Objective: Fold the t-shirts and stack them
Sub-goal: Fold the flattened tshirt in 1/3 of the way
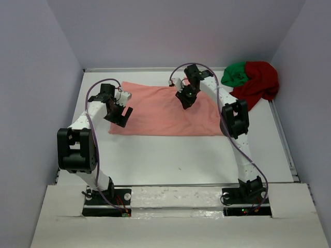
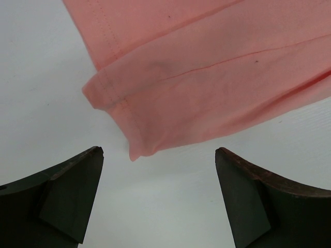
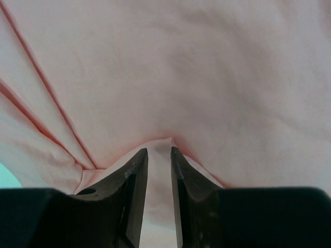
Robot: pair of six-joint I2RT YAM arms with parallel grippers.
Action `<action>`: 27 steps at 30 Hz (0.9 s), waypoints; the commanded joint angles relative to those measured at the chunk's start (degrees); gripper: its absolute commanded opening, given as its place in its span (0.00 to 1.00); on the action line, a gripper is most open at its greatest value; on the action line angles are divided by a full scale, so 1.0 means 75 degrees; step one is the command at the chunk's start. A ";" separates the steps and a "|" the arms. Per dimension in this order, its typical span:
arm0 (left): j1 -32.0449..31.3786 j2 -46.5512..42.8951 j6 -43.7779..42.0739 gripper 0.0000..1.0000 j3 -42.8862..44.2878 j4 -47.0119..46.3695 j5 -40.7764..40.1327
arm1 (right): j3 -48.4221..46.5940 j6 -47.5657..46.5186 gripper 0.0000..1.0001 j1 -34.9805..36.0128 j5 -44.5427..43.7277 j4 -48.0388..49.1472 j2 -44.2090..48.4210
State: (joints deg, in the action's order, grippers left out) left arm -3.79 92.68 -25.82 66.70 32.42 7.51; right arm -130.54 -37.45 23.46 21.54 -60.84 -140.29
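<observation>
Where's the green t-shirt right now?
Top view: the green t-shirt is in the far right corner of the table, bunched against the dark red t-shirt, right of the spread salmon-pink t-shirt.

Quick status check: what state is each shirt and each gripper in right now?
salmon-pink shirt: laid flat on the table, one fold pinched up.
green shirt: crumpled, unfolded, far right corner.
dark red shirt: crumpled, unfolded, touching the green shirt.
left gripper: jaws open, empty, over the salmon-pink shirt's corner.
right gripper: jaws slightly open and opening on the salmon-pink shirt.
</observation>
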 commanded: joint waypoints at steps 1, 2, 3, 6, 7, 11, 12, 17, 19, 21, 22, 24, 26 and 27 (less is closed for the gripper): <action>-0.0045 -0.0358 0.0045 0.99 -0.0022 0.0130 0.0112 | -0.0220 -0.0022 0.32 0.0118 0.0012 0.0120 0.0295; -0.0045 -0.0335 0.0033 0.99 -0.0022 0.0130 0.0124 | -0.0173 -0.0068 0.34 0.0118 -0.0001 0.0120 0.0295; -0.0057 -0.0323 0.0033 0.99 -0.0010 0.0130 0.0136 | -0.0126 -0.0081 0.36 0.0118 -0.0024 0.0131 0.0295; -0.0057 -0.0311 0.0021 0.99 0.0002 0.0142 0.0147 | 0.0050 -0.0104 0.38 0.0118 -0.0106 0.0178 0.0260; -0.0057 -0.0323 0.0021 0.99 0.0002 0.0142 0.0147 | 0.0062 -0.0116 0.39 0.0118 -0.0118 0.0178 0.0237; -0.0057 -0.0299 0.0010 0.99 -0.0010 0.0142 0.0124 | 0.0062 -0.0104 0.42 0.0118 -0.0118 0.0213 0.0155; -0.0057 -0.0299 0.0010 0.99 -0.0022 0.0153 0.0136 | 0.0073 -0.0116 0.42 0.0118 -0.0130 0.0225 0.0143; -0.0057 -0.0299 0.0010 0.99 -0.0033 0.0153 0.0136 | 0.0167 -0.0198 0.41 0.0118 -0.0223 0.0237 0.0108; -0.0069 -0.0276 0.0010 0.99 -0.0010 0.0153 0.0136 | 0.0237 -0.0198 0.41 0.0118 -0.0235 0.0249 0.0096; -0.0068 -0.0264 0.0021 0.99 0.0002 0.0153 0.0136 | 0.0261 -0.0175 0.41 0.0118 -0.0224 0.0260 0.0084; -0.0069 -0.0253 0.0010 0.99 0.0002 0.0165 0.0147 | 0.0284 -0.0174 0.41 0.0118 -0.0235 0.0260 0.0084; -0.0069 -0.0252 0.0010 0.99 0.0002 0.0153 0.0136 | 0.0331 -0.0174 0.41 0.0118 -0.0224 0.0272 0.0084; -0.0069 -0.0264 0.0021 0.99 -0.0010 0.0153 0.0124 | 0.0343 -0.0174 0.41 0.0118 -0.0212 0.0284 0.0084; -0.0069 -0.0253 0.0010 0.99 -0.0010 0.0165 0.0124 | 0.0355 -0.0174 0.41 0.0118 -0.0223 0.0295 0.0084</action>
State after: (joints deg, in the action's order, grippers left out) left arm -3.81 92.68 -25.82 66.70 32.45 7.55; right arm -128.40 -38.15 23.75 19.97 -60.34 -140.29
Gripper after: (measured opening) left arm 0.989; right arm 0.415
